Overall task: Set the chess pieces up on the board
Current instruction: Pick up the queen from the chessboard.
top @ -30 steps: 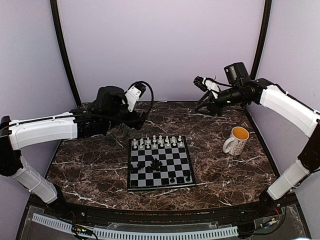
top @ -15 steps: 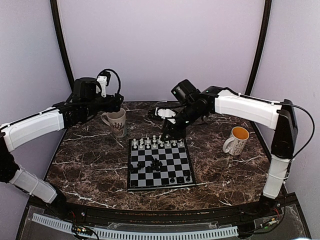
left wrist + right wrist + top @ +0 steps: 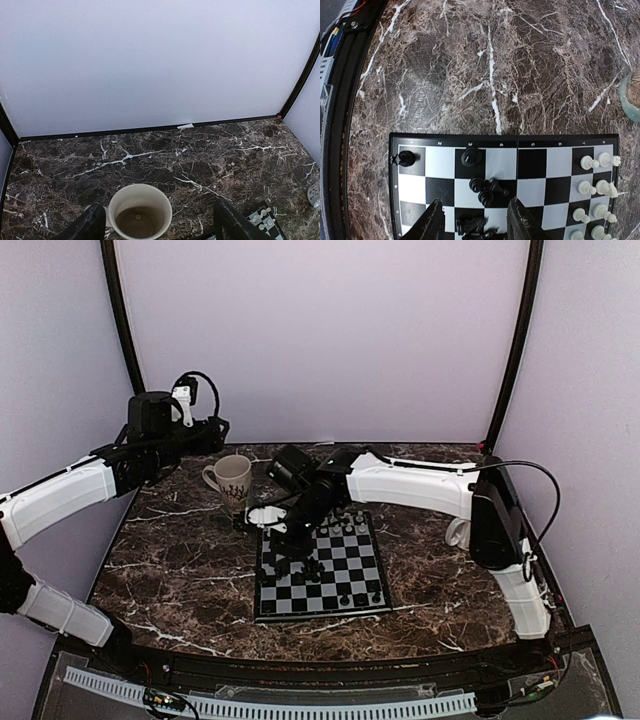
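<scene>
Listing from the desk's [image 3: 180, 570] left edge, top view first.

Left arm [image 3: 70, 490]: white-shelled, stretched along the far-left side of the dark marble.

Left pincer [image 3: 159, 206]: fingers spread wide, gripping nothing; it hovers above the mug.

Mug [image 3: 140, 216]: cream, upright, near the far-left corner of the desk and just beyond the board's far-left corner. A small pale speck lies on its bottom; what it is cannot be told.

Right pincer [image 3: 476, 210]: over the board's left half, fingers moderately apart, holding nothing.

Black pieces [image 3: 485, 190]: scattered over the near and middle squares. Some stand upright, several lie toppled in a cluster, and a few of these lie between the right pincer's fingers.

Board [image 3: 320, 616]: flat at mid-desk, its edges square to the desk's near edge.

White pieces [image 3: 595, 187]: upright in two rows along the board's far edge.

Right arm [image 3: 420, 485]: reaching in from the right, it crosses above the far rows and hides part of them from the top view.
</scene>
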Tool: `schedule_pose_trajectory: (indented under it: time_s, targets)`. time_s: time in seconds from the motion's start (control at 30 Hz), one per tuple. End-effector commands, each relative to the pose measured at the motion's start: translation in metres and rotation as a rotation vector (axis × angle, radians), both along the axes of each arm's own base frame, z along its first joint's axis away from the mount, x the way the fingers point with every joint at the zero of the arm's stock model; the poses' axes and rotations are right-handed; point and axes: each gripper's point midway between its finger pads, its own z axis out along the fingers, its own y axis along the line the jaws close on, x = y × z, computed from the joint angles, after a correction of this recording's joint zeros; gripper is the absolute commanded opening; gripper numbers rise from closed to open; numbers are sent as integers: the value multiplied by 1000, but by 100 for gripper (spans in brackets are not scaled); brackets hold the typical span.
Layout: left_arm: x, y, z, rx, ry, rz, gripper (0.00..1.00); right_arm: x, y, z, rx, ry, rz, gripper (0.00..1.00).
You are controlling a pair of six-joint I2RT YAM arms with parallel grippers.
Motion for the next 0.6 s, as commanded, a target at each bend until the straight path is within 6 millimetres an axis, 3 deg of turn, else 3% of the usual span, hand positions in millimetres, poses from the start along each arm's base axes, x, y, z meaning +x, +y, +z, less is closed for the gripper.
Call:
schedule_pose_trajectory:
  time_s: [0.0,0.33,0.57]
  targets:
    - [-1,-3,2,-15,-11,-16,75,1,19,0,-1,2,-19,44]
    - [1,-3,-1,-9,1,-17,76,-6,27,-35,-55,58,-14,43]
    - [1,-4,-3,-5,6,-21,76,-17,35,-41,-57,94,8,40]
